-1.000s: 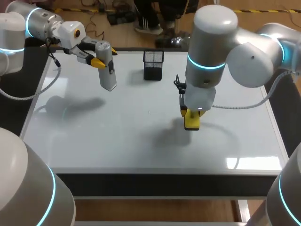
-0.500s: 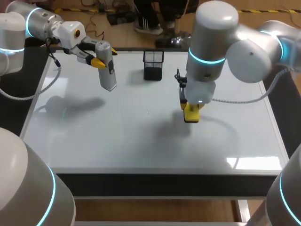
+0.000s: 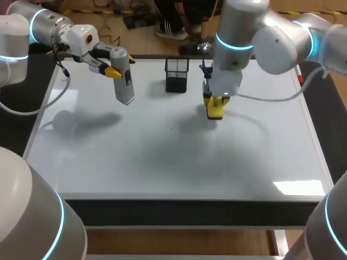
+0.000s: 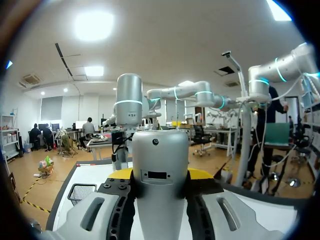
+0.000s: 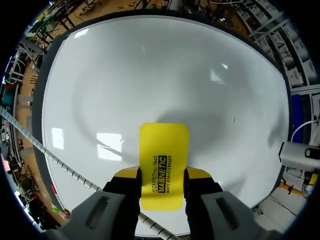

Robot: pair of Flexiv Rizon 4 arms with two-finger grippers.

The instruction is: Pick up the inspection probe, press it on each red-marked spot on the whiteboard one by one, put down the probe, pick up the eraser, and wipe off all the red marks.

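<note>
1. My left claw (image 3: 121, 65) is clamped on the grey probe (image 3: 124, 81). Both yellow tips press on its upper part, one from each side.
2. The probe hangs upright above the far left part of the white worktop (image 3: 162, 162), and it does not touch the surface. Its shadow lies on the worktop below it.
3. In the left wrist view the probe (image 4: 159, 170) fills the space between the two fingers.
4. My right claw (image 5: 164, 172) is clamped on the yellow eraser (image 5: 164, 160), holding it by its two long sides.
5. The eraser (image 3: 215, 110) is over the far middle part of the worktop. I cannot tell if it touches the surface.
6. A black mesh basket (image 3: 177, 74) stands near the far edge, between the probe and the eraser, closer to the eraser.
</note>
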